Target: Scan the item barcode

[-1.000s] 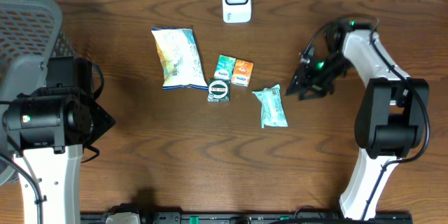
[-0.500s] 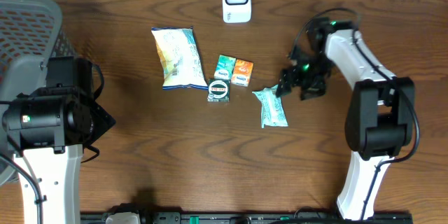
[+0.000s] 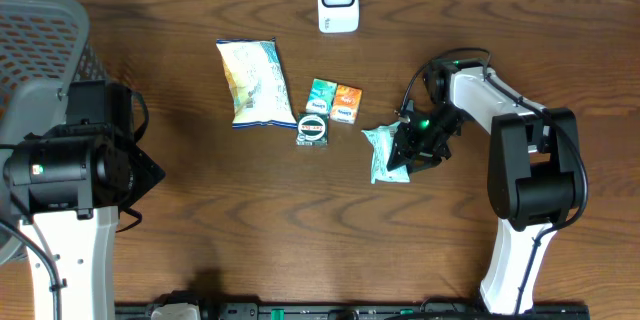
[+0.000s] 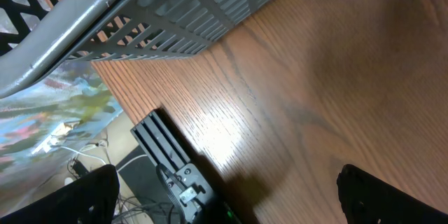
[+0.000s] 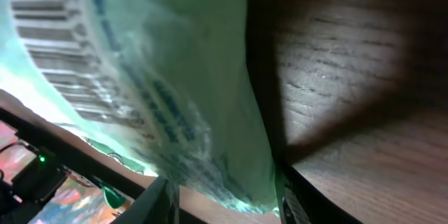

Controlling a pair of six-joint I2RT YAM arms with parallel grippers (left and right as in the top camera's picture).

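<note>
Right fingers (image 5: 155, 203) are closing onto the mint-green packet (image 3: 382, 165), not yet gripping it, at the edge nearest the arm. In the wrist view the film fills the gap btwn them. The packet sits at desk (image 3: 300, 230) level. Its barcode (image 5: 63, 49) is on the face turned to the wrist cam, up & to one side of the fingers in that view. Bare wood in shadow shows beside the other finger.

The other items all lie beyond the packet, on the side away from the right fingers:
- Orange small box (image 3: 347, 103) & green small box (image 3: 320, 95) are side by side, touching, near the packet.
- A small dark packet w/ a round white label (image 3: 313, 128) is just beside the green box.
- A white snack bag (image 3: 250, 82) lies farther off again.

The white scanner (image 3: 338, 0) stands at the desk's far edge, well apart from the right fingers & the packet. No item lies btwn it & the boxes.

Left fingers (image 4: 84, 196) are spread wide open w/ nothing btwn them, over bare wood at the opposite end of the desk. They're well apart from the packet. A grey mesh basket (image 4: 175, 14) sits just ahead of them. Off to one side, past the desk edge, are a black rail & cables (image 4: 168, 161).
</note>
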